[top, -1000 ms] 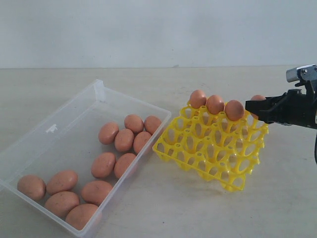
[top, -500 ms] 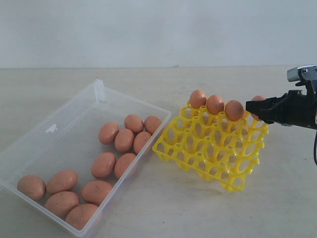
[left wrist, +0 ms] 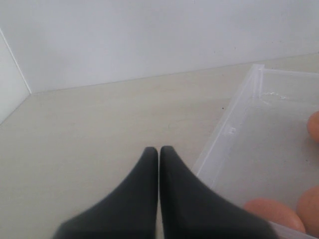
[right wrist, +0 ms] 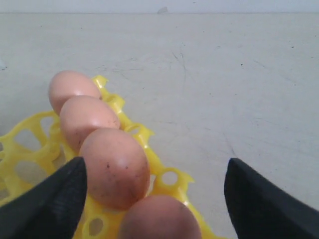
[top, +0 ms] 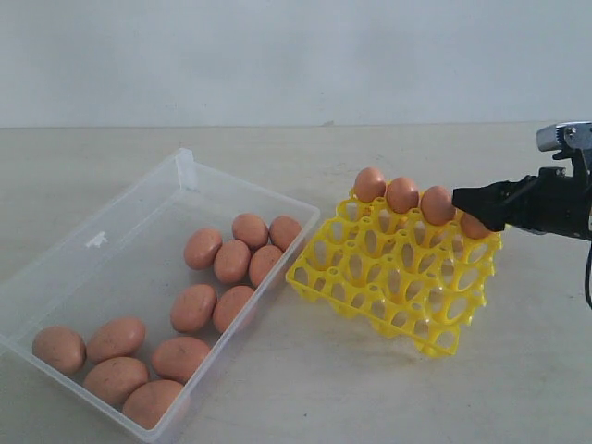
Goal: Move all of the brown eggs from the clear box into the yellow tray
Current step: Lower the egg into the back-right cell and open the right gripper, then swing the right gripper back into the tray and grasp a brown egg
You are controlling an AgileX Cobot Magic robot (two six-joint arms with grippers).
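Observation:
The clear box lies on the left with several brown eggs in its near right part. The yellow tray sits right of it, tilted, and three eggs fill its back row. A fourth egg rests in the back right corner cup. My right gripper hovers open just over that egg, its fingers wide apart on either side and not touching it. My left gripper is shut and empty beside the box wall; the exterior view does not show it.
Bare beige tabletop surrounds the box and the tray, with a white wall behind. The back left part of the box floor holds nothing. The tray's three front rows have no eggs in them.
The fourth egg, held up at the right gripper's tips before, now sits lower in the tray's corner cup. The right fingers stand apart from it. The left gripper is unchanged.

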